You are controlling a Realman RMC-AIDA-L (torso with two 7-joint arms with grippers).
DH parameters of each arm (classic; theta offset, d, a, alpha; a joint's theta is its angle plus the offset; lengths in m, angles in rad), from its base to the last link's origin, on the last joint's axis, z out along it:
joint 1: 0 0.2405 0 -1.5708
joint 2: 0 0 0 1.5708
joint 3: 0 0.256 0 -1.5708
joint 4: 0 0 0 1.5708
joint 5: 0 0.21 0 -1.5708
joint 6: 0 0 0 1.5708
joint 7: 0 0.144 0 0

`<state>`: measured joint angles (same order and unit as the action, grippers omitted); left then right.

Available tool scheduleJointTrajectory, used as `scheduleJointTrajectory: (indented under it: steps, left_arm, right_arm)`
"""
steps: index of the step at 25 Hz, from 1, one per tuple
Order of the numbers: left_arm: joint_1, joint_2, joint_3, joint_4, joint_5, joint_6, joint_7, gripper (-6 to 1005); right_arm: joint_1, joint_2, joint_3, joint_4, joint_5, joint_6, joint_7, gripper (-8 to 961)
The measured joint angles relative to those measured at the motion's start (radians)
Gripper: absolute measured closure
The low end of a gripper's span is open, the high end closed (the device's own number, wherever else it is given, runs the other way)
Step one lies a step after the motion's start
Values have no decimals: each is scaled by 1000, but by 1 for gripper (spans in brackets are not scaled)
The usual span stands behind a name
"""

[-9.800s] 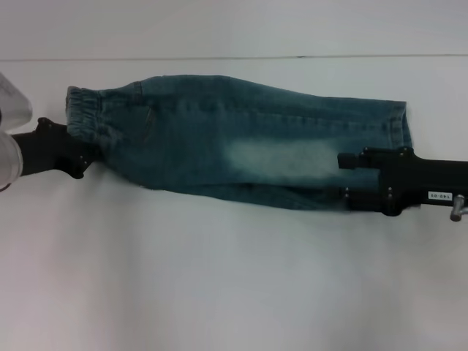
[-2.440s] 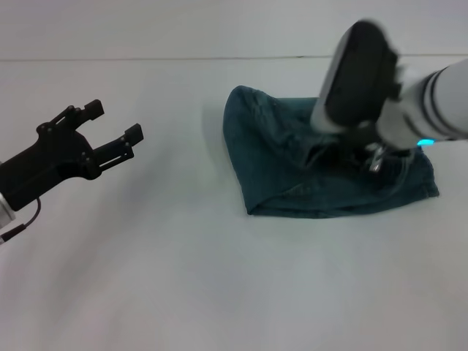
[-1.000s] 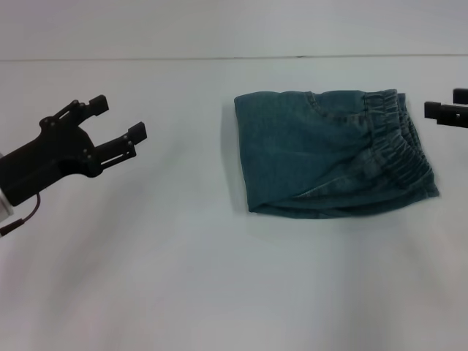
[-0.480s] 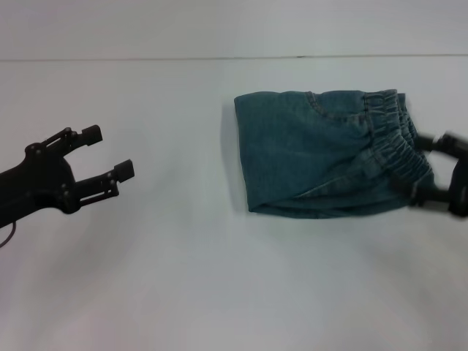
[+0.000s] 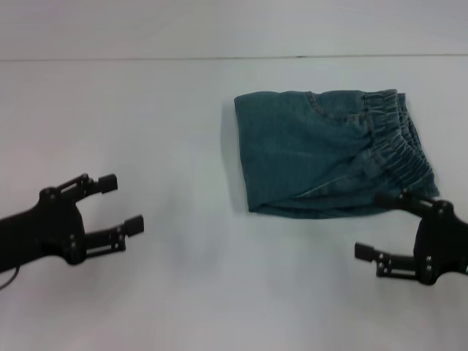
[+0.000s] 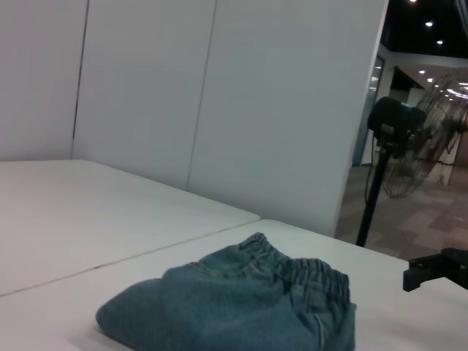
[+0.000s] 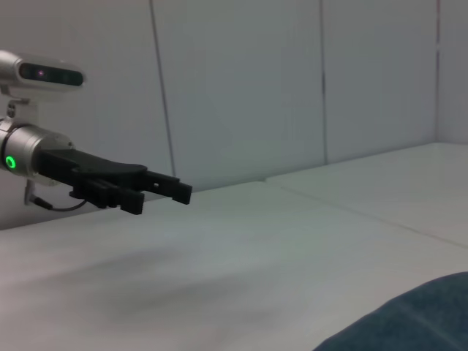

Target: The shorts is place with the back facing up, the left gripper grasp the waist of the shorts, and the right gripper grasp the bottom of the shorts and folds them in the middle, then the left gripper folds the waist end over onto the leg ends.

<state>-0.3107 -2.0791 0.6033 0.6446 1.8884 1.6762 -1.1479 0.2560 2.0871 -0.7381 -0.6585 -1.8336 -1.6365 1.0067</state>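
The shorts (image 5: 329,150) lie folded into a compact blue-green denim packet on the white table, right of centre. The waist of the shorts (image 5: 398,142), a puckered elastic band, rests on top along the packet's right side. The leg ends are hidden beneath it. The left wrist view shows the folded shorts (image 6: 234,303) with the gathered waist of the shorts (image 6: 311,274) uppermost. My left gripper (image 5: 123,205) hovers open at the front left, far from the cloth and holding nothing. My right gripper (image 5: 376,227) hovers open just in front of the packet's right corner, also holding nothing.
The white table (image 5: 219,292) stretches all around, with a seam line (image 5: 146,59) across the back. A standing fan (image 6: 398,161) is in the room beyond the table. In the right wrist view, the left gripper (image 7: 164,190) shows across the table.
Both arms have drawn back toward the table's front edge. The left gripper moved up and slightly right; the right gripper left the waistband and moved in front of the packet. The shorts went from stretched out to folded.
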Motion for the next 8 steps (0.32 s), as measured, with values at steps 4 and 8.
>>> scheduleJointTrajectory:
  steps: [4,8]
  left_arm:
    - [27,-4,-11,4,3,24,37,99]
    - [45,1,-47,0,8,36,66,99]
  right_arm:
    - [8,1,-16,14,-32,-8,-7,9]
    - [9,1,-18,23,-36,-5,-8,8]
